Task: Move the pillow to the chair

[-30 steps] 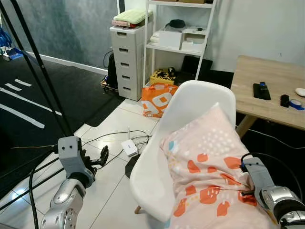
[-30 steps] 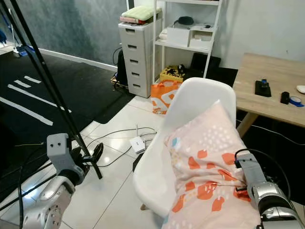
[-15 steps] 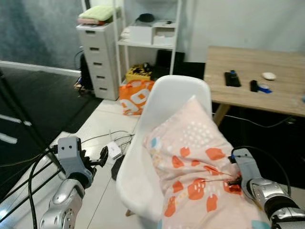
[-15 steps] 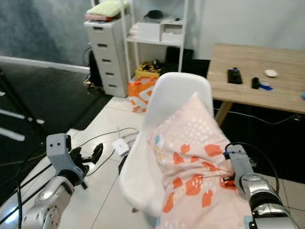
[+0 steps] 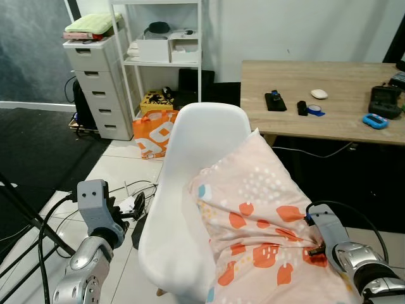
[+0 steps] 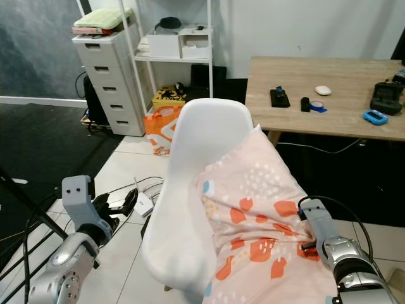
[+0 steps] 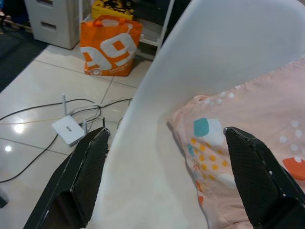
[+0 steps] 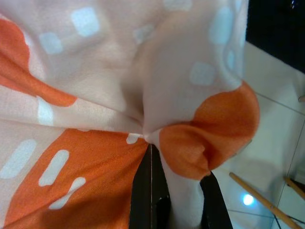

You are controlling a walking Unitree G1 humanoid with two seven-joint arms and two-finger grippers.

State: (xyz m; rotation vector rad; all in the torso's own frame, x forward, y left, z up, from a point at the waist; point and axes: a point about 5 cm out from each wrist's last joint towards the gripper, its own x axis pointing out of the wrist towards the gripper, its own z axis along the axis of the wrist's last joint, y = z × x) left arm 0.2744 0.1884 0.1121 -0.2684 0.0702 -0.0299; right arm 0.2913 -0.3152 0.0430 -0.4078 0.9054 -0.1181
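Right gripper [image 5: 314, 249]: you have it pinched tight on the pillow [image 5: 266, 215], which leans in the chair [image 5: 190, 190]. Left gripper [image 7: 162, 179] hangs beside the chair, fingers spread wide, holding nothing.

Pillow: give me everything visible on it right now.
The pillow is soft pale-pink fabric printed with orange blotches, small white squares and a teal patch. It leans with its upper corner against the backrest of the white chair, its lower part running out of frame toward the camera. The right gripper is shut on a bunched fold at its edge, puckering the cloth. The left gripper is open, apart from it.
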